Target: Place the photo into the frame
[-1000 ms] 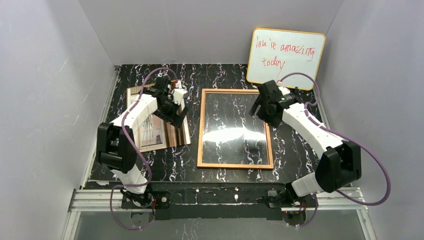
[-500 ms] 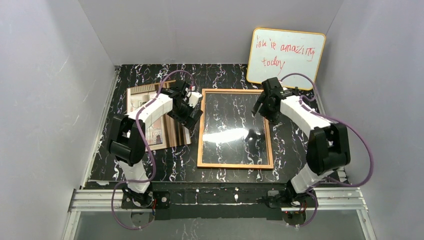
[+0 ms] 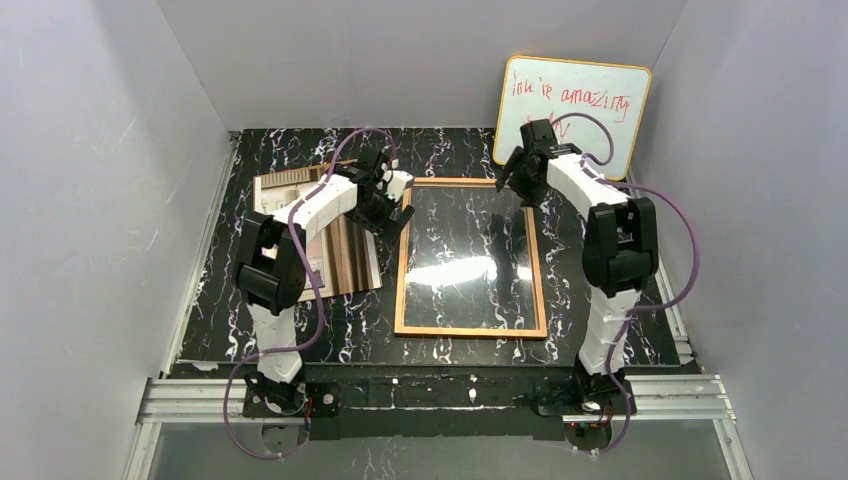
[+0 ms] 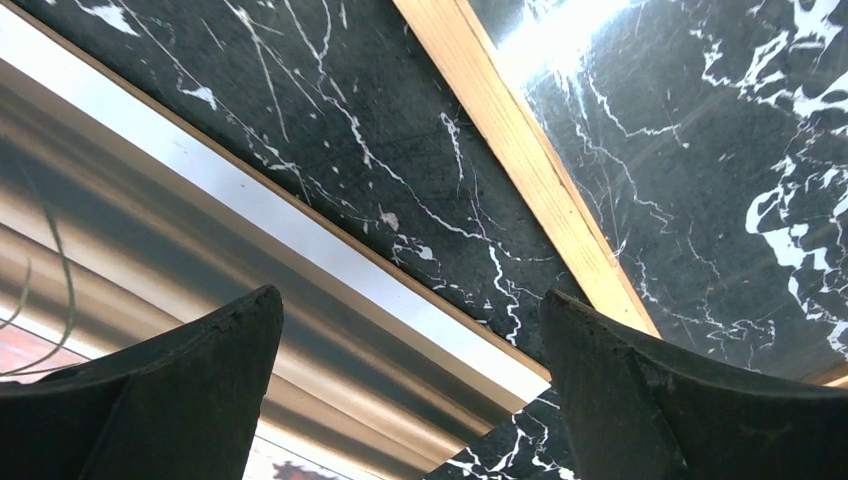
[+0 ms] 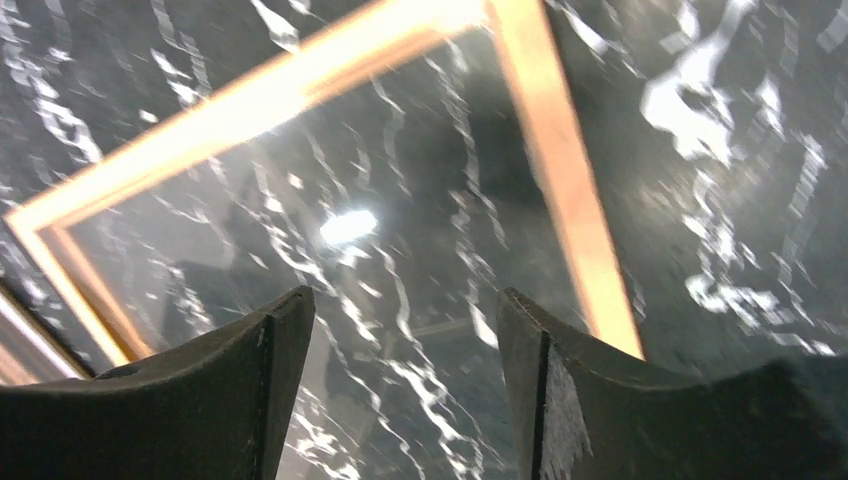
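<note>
The frame [image 3: 402, 260] is a thin orange-brown wooden rectangle with a glass front, lying flat mid-table. It also shows in the left wrist view [image 4: 520, 150] and in the right wrist view [image 5: 560, 180]. The photo [image 3: 335, 262], a glossy beige-brown print, lies left of the frame; its edge shows in the left wrist view [image 4: 250, 300]. My left gripper [image 3: 392, 205] is open and empty, above the gap between photo and frame at the frame's far left corner [image 4: 410, 310]. My right gripper [image 3: 520, 178] is open and empty, above the frame's far right corner [image 5: 405, 310].
A yellow-edged whiteboard [image 3: 580, 100] with red handwriting leans against the back wall at the right, just behind my right gripper. Grey walls close in the black marbled table [image 3: 360, 320] on three sides. Both arms stretch far toward the back.
Both grippers have moved toward the back of the table. The left one went from over the photo to the frame's far left corner; the right one went to the far right corner.
</note>
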Available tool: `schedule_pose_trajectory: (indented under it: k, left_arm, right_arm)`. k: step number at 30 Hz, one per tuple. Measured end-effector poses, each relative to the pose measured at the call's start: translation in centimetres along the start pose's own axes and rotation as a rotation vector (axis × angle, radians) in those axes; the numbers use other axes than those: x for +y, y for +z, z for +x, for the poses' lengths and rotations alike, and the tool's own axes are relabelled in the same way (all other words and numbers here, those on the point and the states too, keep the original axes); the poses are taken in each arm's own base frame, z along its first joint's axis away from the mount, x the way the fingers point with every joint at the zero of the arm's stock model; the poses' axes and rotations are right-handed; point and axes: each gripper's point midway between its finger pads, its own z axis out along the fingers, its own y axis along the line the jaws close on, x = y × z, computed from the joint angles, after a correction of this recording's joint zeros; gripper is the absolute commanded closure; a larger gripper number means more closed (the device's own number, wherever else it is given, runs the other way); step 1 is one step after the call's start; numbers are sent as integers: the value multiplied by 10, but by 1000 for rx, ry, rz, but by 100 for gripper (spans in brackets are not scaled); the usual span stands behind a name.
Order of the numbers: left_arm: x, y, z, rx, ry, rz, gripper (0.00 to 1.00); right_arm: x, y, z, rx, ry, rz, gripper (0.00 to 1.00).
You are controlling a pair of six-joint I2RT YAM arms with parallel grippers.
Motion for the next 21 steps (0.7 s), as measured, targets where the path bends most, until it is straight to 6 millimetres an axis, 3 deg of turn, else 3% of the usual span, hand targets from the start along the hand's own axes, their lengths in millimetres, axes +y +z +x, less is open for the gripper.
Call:
schedule_pose_trajectory:
  k: [8, 15, 21]
  left_arm:
    - [-4, 11, 31, 78, 9, 15, 2]
    - [-4, 16, 44, 113, 27, 15, 2]
    - [-4, 19, 58, 148, 41, 8, 2]
  right_arm:
    - [65, 37, -35, -46, -19, -149, 49]
    - [102, 65, -18, -38, -55, -217, 60]
    - [131, 68, -19, -56, -75, -283, 64]
